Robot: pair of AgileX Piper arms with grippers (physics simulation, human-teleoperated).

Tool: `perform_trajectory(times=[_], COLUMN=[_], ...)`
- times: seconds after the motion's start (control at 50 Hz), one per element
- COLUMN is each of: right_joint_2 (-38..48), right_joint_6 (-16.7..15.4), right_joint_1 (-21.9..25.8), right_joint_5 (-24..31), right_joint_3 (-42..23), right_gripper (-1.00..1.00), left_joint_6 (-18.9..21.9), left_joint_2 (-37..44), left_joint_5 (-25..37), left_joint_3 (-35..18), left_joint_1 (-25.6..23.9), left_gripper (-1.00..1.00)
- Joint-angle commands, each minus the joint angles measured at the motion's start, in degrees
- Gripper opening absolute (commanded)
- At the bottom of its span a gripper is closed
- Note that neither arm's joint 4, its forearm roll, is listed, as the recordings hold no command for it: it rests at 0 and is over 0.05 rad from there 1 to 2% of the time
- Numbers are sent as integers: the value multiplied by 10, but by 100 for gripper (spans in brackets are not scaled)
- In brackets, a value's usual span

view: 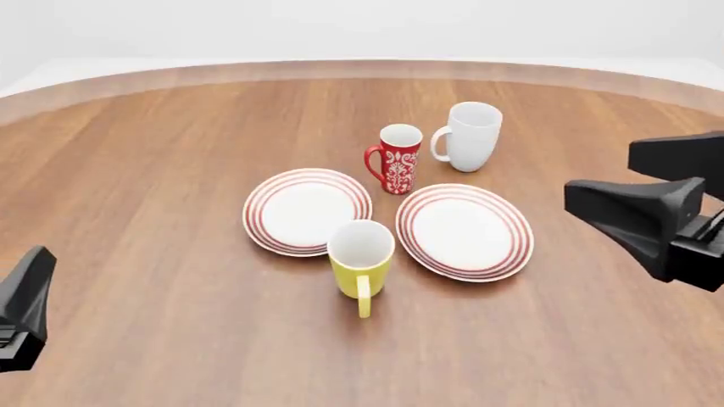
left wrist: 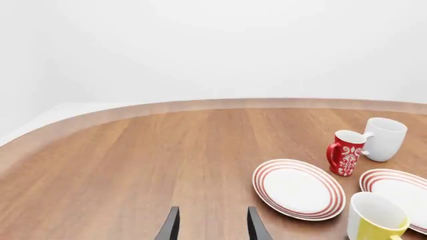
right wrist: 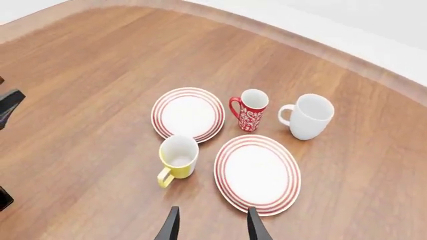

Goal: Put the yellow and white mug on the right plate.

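1. The yellow and white mug (view: pixel 361 259) is found upright on the table (view: pixel 136 212), between the two plates and just beside the right plate (view: pixel 464 231), handle turned toward the arms' side.
2. The right gripper (right wrist: pixel 211 224) is seen with fingers parted and nothing held; the mug lies ahead of it, toward the left arm's side.
3. The left gripper (left wrist: pixel 212 225) is likewise spread and empty.
4. The right arm is judged somewhat nearer to mug and plate.

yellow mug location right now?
Front view: the yellow and white mug stands upright on the table near centre, at the near edges of the left plate and right plate, handle toward the camera.
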Motion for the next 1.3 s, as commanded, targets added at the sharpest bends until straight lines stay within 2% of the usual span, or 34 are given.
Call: perform_trajectory(times=[0.02, 0.32, 0.34, 0.38, 0.44, 0.46, 0.52, 0.56, 0.62, 0.9, 0.98, 1.04, 1.12, 1.14, 1.2, 1.3], right_joint_2=[23, 26, 34, 42, 63, 66, 79, 81, 93, 142, 158, 156, 166, 165, 170, 175], right_joint_6=[0, 7, 23, 22, 44, 42, 67, 55, 54, 76, 106, 100, 123, 119, 137, 148], right_joint_1=[5, 3, -1, -4, -15, -18, -14, -12, -2, 20, 34, 40, 58, 57, 62, 64], right_joint_5=[-28, -36, -33, -33, -28, -25, -15, -13, -10, 2, 17, 24, 33, 34, 34, 21], right_joint_3=[-3, -3, -4, -3, 1, 2, -7, -10, -19, -45, -52, -56, -68, -68, -73, -65], right_gripper=[100, 100, 100, 100, 100, 100, 100, 100, 100, 100, 100, 100, 100, 100, 100, 100], left_joint_6=[0, 0, 0, 0, 0, 0, 0, 0, 0, 0, 0, 0, 0, 0, 0, 0], left_joint_2=[0, 0, 0, 0, 0, 0, 0, 0, 0, 0, 0, 0, 0, 0, 0, 0], left_joint_5=[0, 0, 0, 0, 0, 0, 0, 0, 0, 0, 0, 0, 0, 0, 0, 0], left_joint_3=[0, 0, 0, 0, 0, 0, 0, 0, 0, 0, 0, 0, 0, 0, 0, 0], left_joint_1=[0, 0, 0, 0, 0, 0, 0, 0, 0, 0, 0, 0, 0, 0, 0, 0], left_gripper=[100, 100, 100, 100, 100, 100, 100, 100, 100, 100, 100, 100, 100, 100, 100, 100])
